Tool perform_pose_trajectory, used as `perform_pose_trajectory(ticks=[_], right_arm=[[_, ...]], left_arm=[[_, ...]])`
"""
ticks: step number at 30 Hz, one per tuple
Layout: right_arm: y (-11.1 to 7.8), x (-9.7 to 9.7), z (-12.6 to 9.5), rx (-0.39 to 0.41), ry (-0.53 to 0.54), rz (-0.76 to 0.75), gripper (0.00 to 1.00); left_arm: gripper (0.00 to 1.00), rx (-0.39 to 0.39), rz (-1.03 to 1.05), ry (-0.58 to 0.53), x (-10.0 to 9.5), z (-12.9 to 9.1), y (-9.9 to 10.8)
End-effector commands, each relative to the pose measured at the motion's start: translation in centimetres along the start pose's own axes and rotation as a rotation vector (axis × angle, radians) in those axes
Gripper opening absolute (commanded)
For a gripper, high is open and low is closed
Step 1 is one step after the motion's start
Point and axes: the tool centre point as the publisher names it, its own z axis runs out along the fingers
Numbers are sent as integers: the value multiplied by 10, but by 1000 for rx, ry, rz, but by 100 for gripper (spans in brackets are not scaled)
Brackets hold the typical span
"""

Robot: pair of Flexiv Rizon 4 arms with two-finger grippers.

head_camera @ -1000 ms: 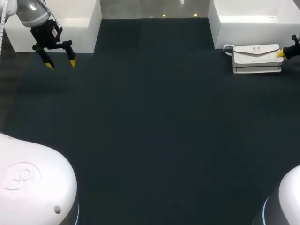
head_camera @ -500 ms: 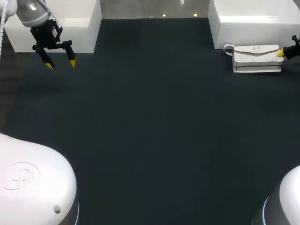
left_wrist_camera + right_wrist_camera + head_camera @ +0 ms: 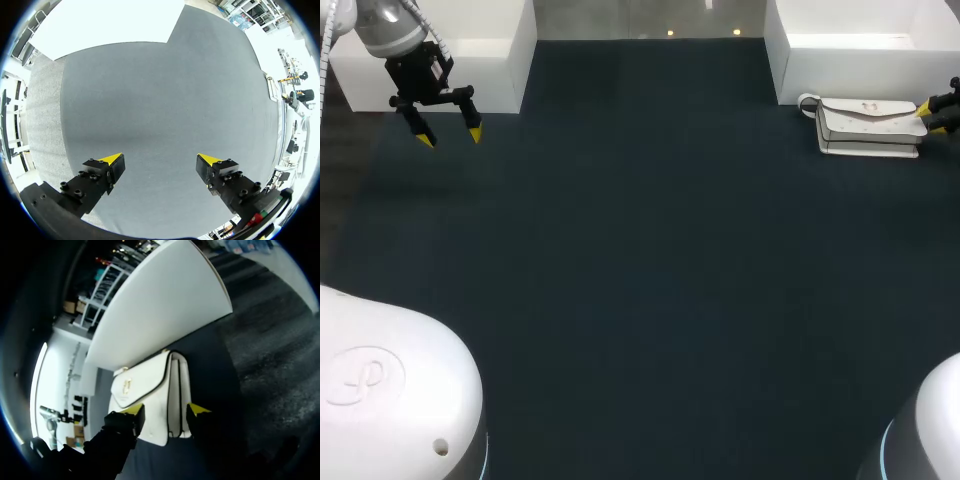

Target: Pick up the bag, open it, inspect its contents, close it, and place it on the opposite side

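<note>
Release step: right pincer [image 3: 931, 118] opening, letting go of white bag [image 3: 868, 128] end, desk [image 3: 640, 250] far-right corner; left pincer [image 3: 448, 134] wide open, empty. Next: move right pincer away, leaving bag on desk.

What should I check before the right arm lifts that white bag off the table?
1. Right tool astride the end of the white bag: ok.
2. Both its fingertips pressed against the bag from two sides: no, the tool is opening.
3. Bag's flap shut for the lift: ok, it lies flat over the front.
4. Left tool open, empty and away from the bag: ok.
5. Gap between the bag and the white box behind it: cannot tell; they sit close together.
</note>
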Motion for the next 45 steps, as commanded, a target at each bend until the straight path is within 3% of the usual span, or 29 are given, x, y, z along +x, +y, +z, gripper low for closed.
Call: perform_pose_trajectory(ticks=[1, 7, 14, 26, 45], right_arm=[[5, 7, -21, 485, -68, 1, 100], [-3, 23, -49, 402, -243, -14, 100], [-24, 53, -65, 361, -359, -28, 100], [-63, 108, -58, 359, -436, -75, 100], [-105, 157, -27, 251, -560, -116, 100]], left_arm=[[100, 0, -1, -1, 0, 0, 0], [100, 0, -1, -1, 0, 0, 0], [100, 0, -1, -1, 0, 0, 0], [100, 0, -1, -1, 0, 0, 0], [100, 0, -1, -1, 0, 0, 0]])
